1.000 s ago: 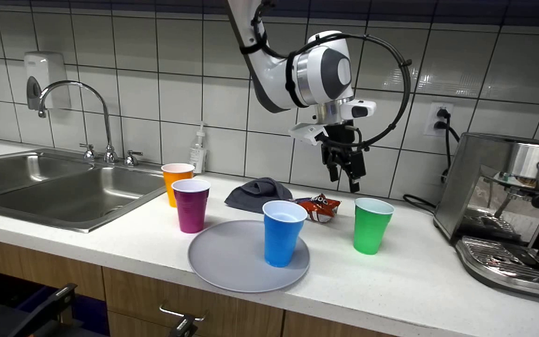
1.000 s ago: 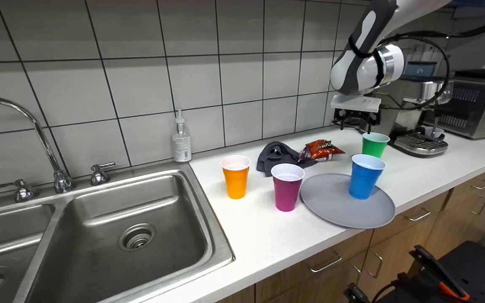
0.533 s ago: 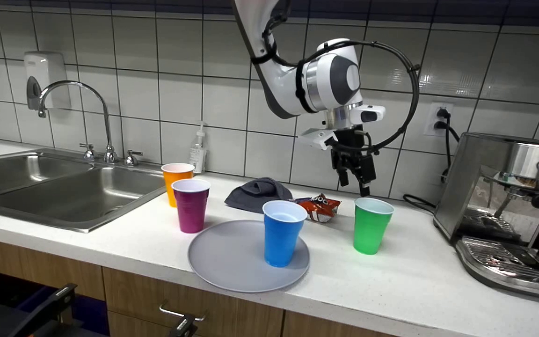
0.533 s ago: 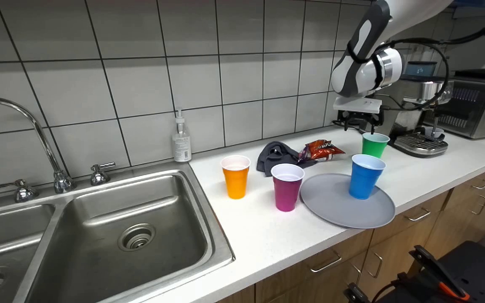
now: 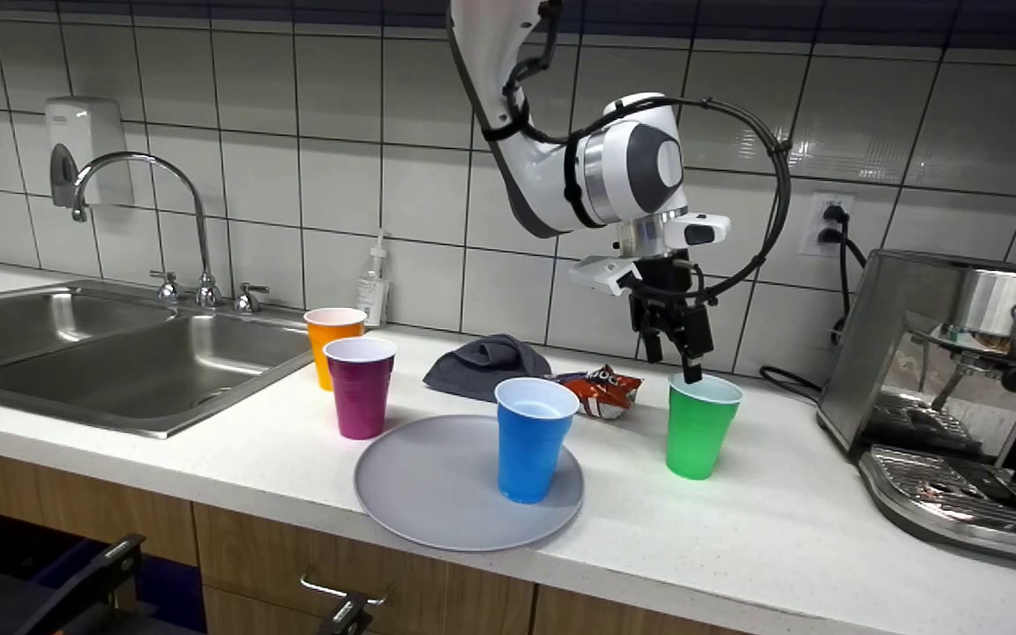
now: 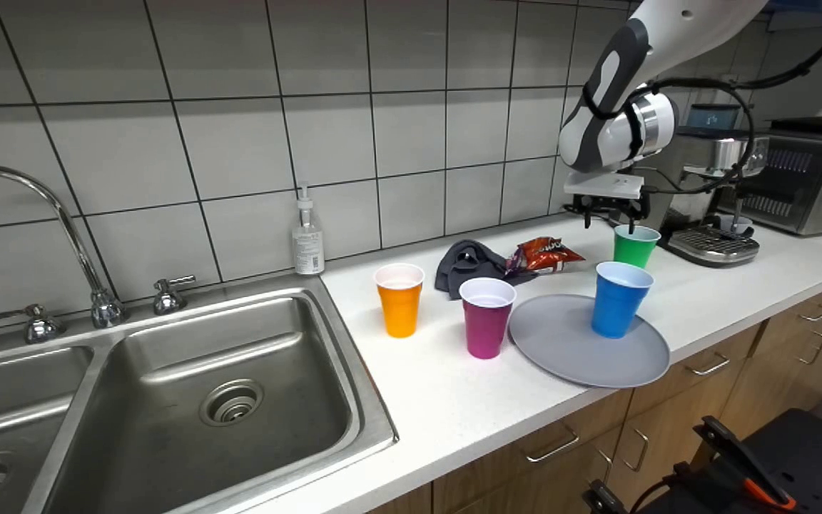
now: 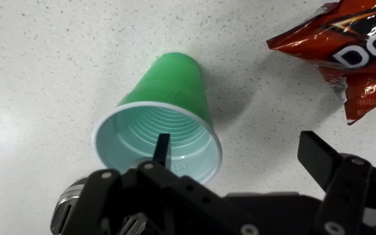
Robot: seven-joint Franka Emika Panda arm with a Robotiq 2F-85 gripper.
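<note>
Green cup (image 5: 702,434) is noted upright on the counter (image 5: 790,503), right of the blue cup (image 5: 533,450), in an exterior view; the gripper (image 5: 672,367) is seen at the green cup's left rim, jaws spread wide, nothing held. In an exterior view it is seen on the far side of the plate (image 6: 561,353); rim contact cannot be told. In the wrist view, one finger (image 7: 162,147) is lined up with the mouth, the other outside, toward the chip bag (image 7: 357,49). Judged best: straight descent, wall kept between both, plastic squeezed lightly.
</note>
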